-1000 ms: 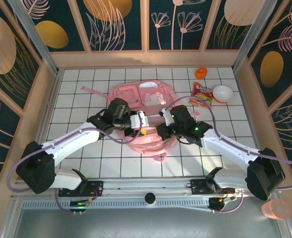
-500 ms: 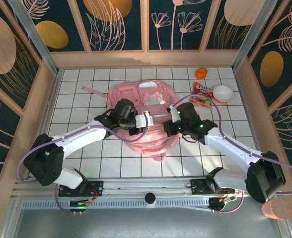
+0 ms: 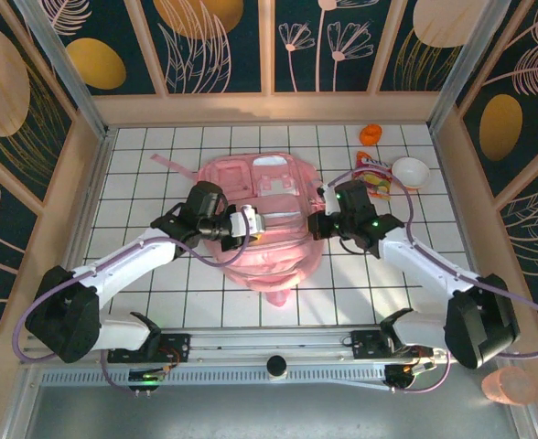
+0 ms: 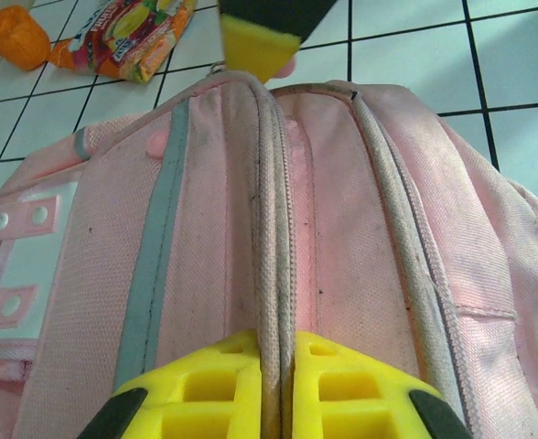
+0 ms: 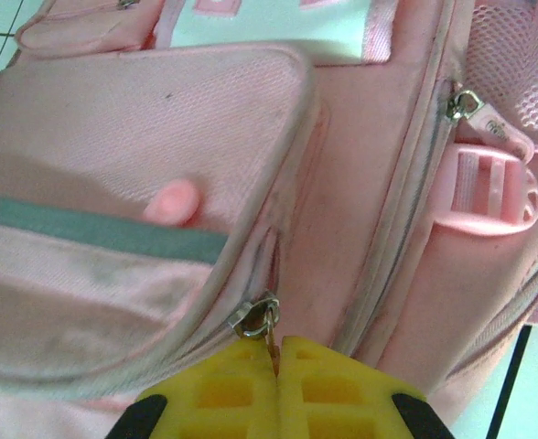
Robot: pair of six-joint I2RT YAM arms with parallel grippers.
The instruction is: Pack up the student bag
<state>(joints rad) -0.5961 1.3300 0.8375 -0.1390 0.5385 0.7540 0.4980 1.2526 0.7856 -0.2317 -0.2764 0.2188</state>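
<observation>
**Top view.** The student bag (image 3: pixel 269 183) lies flat at the middle of the white-tiled table (image 3: pixel 141 183), between the two arms. The left claw (image 3: pixel 260 222) reaches onto it from the left, and the right claw (image 3: pixel 317 223) meets its right edge.

**Left wrist view.** The left claw is clenched on a raised corded seam that runs along the bag's pink fabric, beside a grey stripe.

**Right wrist view.** The yellow fingers (image 5: pixel 214 389) of the right claw are pressed together, grasping the zip pull (image 5: pixel 267 337) of a front pocket. The metal slider sits at the lower corner of that pocket's flap.

**Far right of the table.** A snack packet (image 3: pixel 372 176) lies just beside a white bowl (image 3: pixel 410 171). A small orange object (image 3: pixel 371 134) sits near the back wall. A pink cup (image 3: pixel 507 384) stands off the tiles at the near right corner.
</observation>
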